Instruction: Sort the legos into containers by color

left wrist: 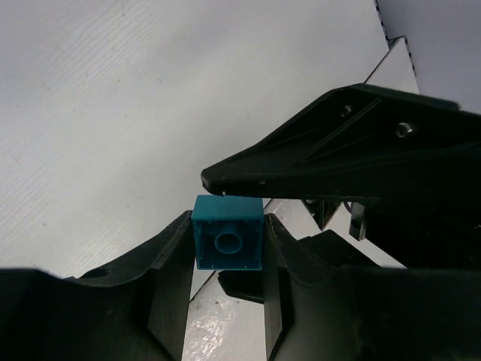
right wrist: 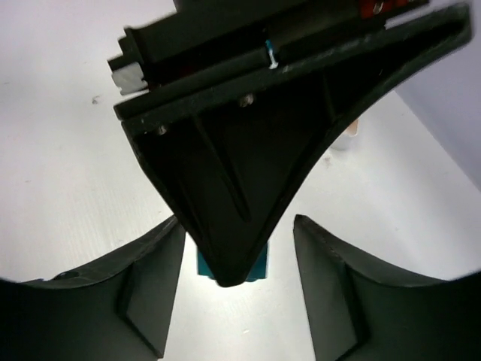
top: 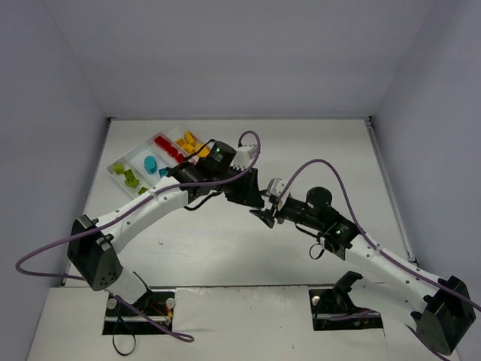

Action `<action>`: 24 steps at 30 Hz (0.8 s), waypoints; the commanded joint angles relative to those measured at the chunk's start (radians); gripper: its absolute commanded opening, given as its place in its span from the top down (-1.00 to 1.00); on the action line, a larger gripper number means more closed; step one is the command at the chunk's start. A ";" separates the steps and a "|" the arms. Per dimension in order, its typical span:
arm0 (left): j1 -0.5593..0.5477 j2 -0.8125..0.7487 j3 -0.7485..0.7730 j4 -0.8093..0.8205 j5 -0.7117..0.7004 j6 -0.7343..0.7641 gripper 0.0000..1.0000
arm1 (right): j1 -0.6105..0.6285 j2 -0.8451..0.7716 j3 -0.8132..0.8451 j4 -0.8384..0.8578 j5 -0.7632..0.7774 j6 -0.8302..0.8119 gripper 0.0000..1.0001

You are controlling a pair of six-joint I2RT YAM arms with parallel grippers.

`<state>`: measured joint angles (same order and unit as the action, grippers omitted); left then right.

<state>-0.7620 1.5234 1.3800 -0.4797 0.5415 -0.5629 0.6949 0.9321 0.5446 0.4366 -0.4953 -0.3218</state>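
1. The left claw (left wrist: 228, 222) is clenched on a teal brick (left wrist: 228, 242). One finger presses flat on each side wall, so the brick sits square, its ringed face towards the wrist camera.
2. The right claw (right wrist: 239, 226) is released. Its fingers stand spread and touch nothing, straddling one left finger (right wrist: 225, 188) with the brick just behind it.
3. The claws meet tip to tip well apart from the tray (top: 137, 156), to its right and nearer the arm bases. The brick seems to hang above the table (top: 316, 150) rather than rest on it.
4. In the tray, sorted teal bricks (top: 150, 163) lie in the lane between the green lane and the red lane. That lane is where this brick belongs.
5. This looks like a hand-over or a pull-apart. With the right claw slack, the left alone carries the brick, which makes sense as its arm is on the tray's side.
6. The right claw can probably stay still while the left draws the brick out first. If the left swings early, the brick could be clipped and twisted loose.
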 commanded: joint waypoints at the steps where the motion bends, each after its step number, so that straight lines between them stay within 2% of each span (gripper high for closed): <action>1: 0.004 -0.012 0.037 -0.010 -0.044 0.043 0.86 | 0.005 -0.018 0.038 0.128 0.009 0.007 -0.17; 2: 0.025 -0.014 0.037 -0.031 -0.067 0.047 0.88 | 0.005 -0.016 0.040 0.123 0.015 0.021 -0.47; 5: 0.087 -0.020 0.025 -0.059 -0.087 0.060 0.88 | 0.003 -0.001 0.049 0.102 0.058 0.052 -0.71; 8: 0.200 -0.032 -0.005 -0.094 -0.127 0.075 0.88 | 0.003 0.019 0.052 0.093 0.098 0.076 -0.80; 9: 0.258 -0.035 -0.013 -0.117 -0.179 0.081 0.88 | 0.005 0.022 0.045 0.093 0.113 0.085 -0.82; 14: 0.406 -0.023 -0.010 -0.137 -0.362 0.089 0.88 | 0.003 0.001 0.000 0.126 0.208 0.125 -0.86; 18: 0.507 0.069 0.031 -0.112 -0.491 0.089 0.87 | 0.003 -0.029 -0.052 0.159 0.241 0.168 -0.86; 24: 0.612 0.270 0.149 -0.157 -0.561 0.101 0.75 | 0.003 -0.102 -0.092 0.194 0.296 0.193 -0.89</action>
<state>-0.1802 1.7508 1.4582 -0.6167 0.0559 -0.4805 0.6949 0.8757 0.4488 0.5011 -0.2543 -0.1570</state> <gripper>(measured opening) 0.299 0.942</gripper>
